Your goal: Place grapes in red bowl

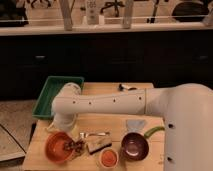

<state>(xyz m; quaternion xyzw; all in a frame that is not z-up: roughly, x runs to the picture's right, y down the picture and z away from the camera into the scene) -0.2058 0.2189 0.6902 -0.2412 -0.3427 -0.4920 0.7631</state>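
Observation:
The red bowl (54,148) sits at the table's front left. The grapes (76,146), a small dark lumpy cluster, lie at the bowl's right rim, partly inside it. My white arm reaches across the table from the right and bends down to the bowl. The gripper (70,144) hangs open over the bowl's right side, right at the grapes. I cannot tell whether it touches them.
A green tray (49,93) stands at the back left. A purple bowl (135,146), a small white bowl with orange contents (108,158), a sponge-like block (99,145), a pale utensil (94,134) and a long green vegetable (154,132) lie along the front.

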